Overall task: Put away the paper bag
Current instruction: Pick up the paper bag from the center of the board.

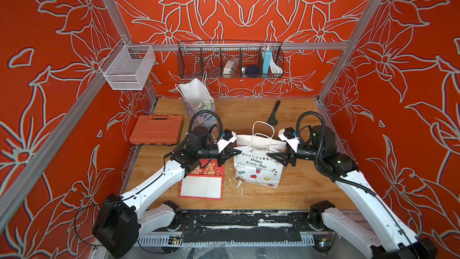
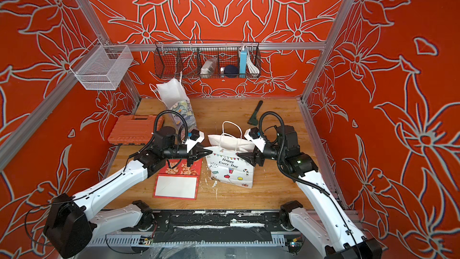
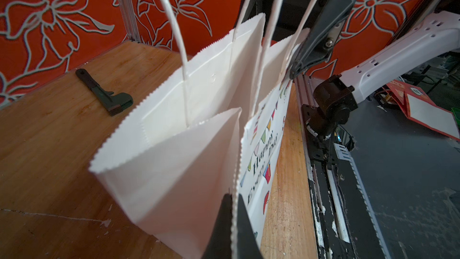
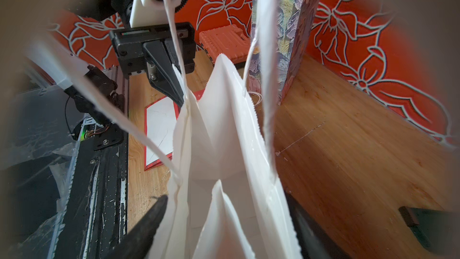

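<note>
Between its shut jaws, the left hand (image 1: 238, 152) is pinching one end of the paper bag (image 1: 258, 170), while the right hand (image 1: 270, 155) is straddling the opposite end, jaws apart. The bag is standing upright on the tabletop (image 1: 298, 190), mouth half-collapsed; flattening seems to be starting, stowing not yet.

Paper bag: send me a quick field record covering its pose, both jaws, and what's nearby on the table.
paper bag: upright on table, mouth open, handles up
left jaws: shut on its rim at one end
right jaws: astride the other end; grip unclear
nearby: red card flat beside it; floral bag upright behind; toolbox; wrench
on rails: wire basket, mesh basket
status: not yet put away
</note>
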Robot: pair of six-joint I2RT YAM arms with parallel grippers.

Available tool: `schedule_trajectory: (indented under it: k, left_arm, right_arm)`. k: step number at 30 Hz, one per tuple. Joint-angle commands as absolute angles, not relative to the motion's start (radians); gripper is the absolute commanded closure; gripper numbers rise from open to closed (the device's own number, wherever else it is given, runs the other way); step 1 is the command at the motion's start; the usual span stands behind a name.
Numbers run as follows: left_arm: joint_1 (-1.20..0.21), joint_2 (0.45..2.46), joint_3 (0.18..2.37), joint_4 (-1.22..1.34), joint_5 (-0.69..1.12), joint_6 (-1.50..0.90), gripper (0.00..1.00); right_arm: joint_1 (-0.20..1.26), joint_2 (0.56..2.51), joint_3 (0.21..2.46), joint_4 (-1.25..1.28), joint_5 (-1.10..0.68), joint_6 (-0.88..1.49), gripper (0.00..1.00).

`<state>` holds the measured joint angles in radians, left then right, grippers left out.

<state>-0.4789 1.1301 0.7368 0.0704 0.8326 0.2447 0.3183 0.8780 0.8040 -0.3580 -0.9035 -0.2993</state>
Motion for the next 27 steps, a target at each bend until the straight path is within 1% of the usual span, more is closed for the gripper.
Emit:
schedule_trajectory:
  k: [1,6,10,13,15,16,17,18,20,22,23,24,27]
  left_arm:
    - [-0.480,1.122,0.726,0.097,0.859,0.227,1.00]
    - [-0.480,1.126,0.724,0.117,0.857,0.205,1.00]
    - [-0.480,1.130,0.727,0.153,0.880,0.139,1.00]
    - [-0.480,1.136,0.732,0.157,0.885,0.104,0.98]
    - [-0.480,1.134,0.734,0.152,0.884,0.087,0.93]
    - [-0.479,1.130,0.734,0.151,0.881,0.080,0.88]
    - [-0.480,1.125,0.732,0.150,0.868,0.067,0.82]
    - [-0.480,1.115,0.732,0.144,0.847,0.056,0.75]
    - [-0.479,1.087,0.735,0.113,0.787,0.038,0.52]
    - [-0.477,1.039,0.731,0.087,0.734,0.031,0.36]
    - [-0.476,1.008,0.725,0.079,0.708,0.024,0.25]
    - [-0.475,0.967,0.720,0.072,0.687,0.022,0.02]
    - [-0.476,0.893,0.731,0.031,0.711,0.053,0.01]
  right_arm:
    - [0.311,0.864,0.789,-0.312,-0.953,-0.319,0.36]
    - [0.310,0.800,0.775,-0.315,-0.914,-0.319,0.47]
    - [0.311,0.784,0.732,-0.317,-0.876,-0.310,0.62]
    - [0.310,0.785,0.702,-0.282,-0.883,-0.280,0.78]
    - [0.310,0.777,0.700,-0.256,-0.901,-0.257,0.91]
    - [0.310,0.770,0.703,-0.244,-0.906,-0.248,0.98]
    - [0.310,0.762,0.709,-0.236,-0.908,-0.241,1.00]
    - [0.310,0.753,0.721,-0.240,-0.912,-0.238,1.00]
    - [0.310,0.739,0.762,-0.276,-0.925,-0.247,1.00]
    - [0.310,0.726,0.807,-0.327,-0.946,-0.260,1.00]
    - [0.310,0.719,0.830,-0.352,-0.962,-0.263,1.00]
    - [0.311,0.711,0.852,-0.371,-0.980,-0.264,1.00]
    - [0.311,0.693,0.889,-0.396,-1.050,-0.239,1.00]
